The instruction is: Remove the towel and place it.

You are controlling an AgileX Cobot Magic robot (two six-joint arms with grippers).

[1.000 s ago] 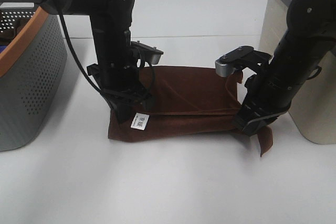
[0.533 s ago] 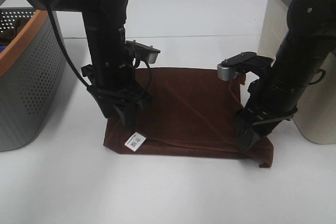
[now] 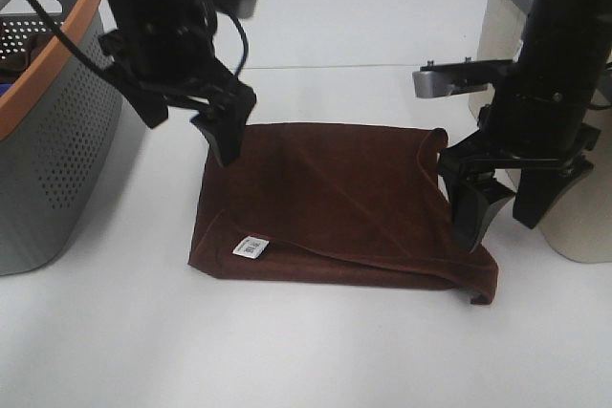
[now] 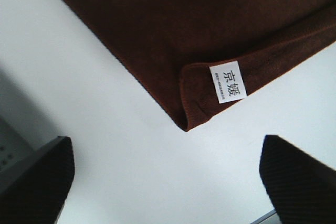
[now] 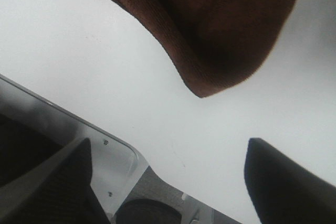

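The left tool hung in the upper left of the overhead frame with its fingers spread wide and nothing between them, above the towel's far left corner. The right tool, at the right of the frame, was likewise spread and empty, above the towel's right edge.

The towel lay flat on the white tabletop in the middle of the frame, touching neither tool, its white tag near the lower left corner. A grey basket stood at the left edge, a pale bin at the right.

The placing looked done; the sound move would be lifting both tools straight up, clear of the cloth, so no corner is dragged.

The towel's slightly longer side ran left to right, the tagged corner pointing toward the frame's bottom left.
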